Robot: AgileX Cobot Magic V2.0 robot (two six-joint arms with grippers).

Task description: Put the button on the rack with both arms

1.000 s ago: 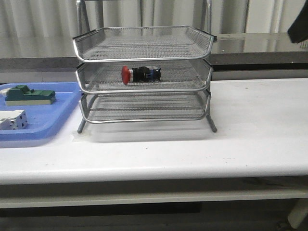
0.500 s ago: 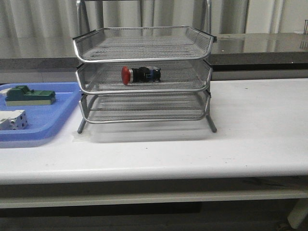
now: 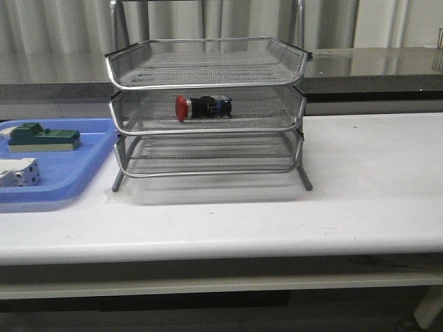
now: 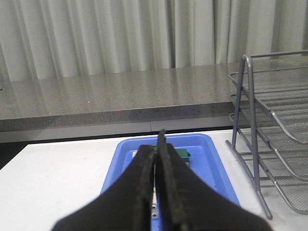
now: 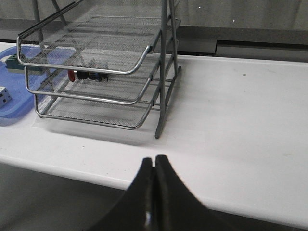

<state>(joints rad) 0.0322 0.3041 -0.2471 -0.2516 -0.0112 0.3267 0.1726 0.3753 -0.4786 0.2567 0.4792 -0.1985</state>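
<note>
Already the button (image 3: 201,106) lies on its side in the middle tier of the rack (image 3: 206,111), red cap pointing toward nine o'clock in the front view, black-and-blue body toward three o'clock. It sits near the tier's centre, set back from the front rim, with nothing gripping it. The rack stands on the white table (image 3: 360,187), upper and lower tiers holding nothing. At nine o'clock from the rack, just beside its leg, a blue tray (image 3: 66,183) carries a green block (image 3: 40,137) and a white boxy switch (image 3: 17,171).

Neither arm appears in the front view. The left tool (image 4: 157,144) has its fingers pressed together, holding nothing, poised above the blue tray's near end. The right tool (image 5: 154,166) is likewise closed and empty, hanging over the table's front edge, well apart from the rack, where the button (image 5: 86,75) shows through the mesh.
</note>
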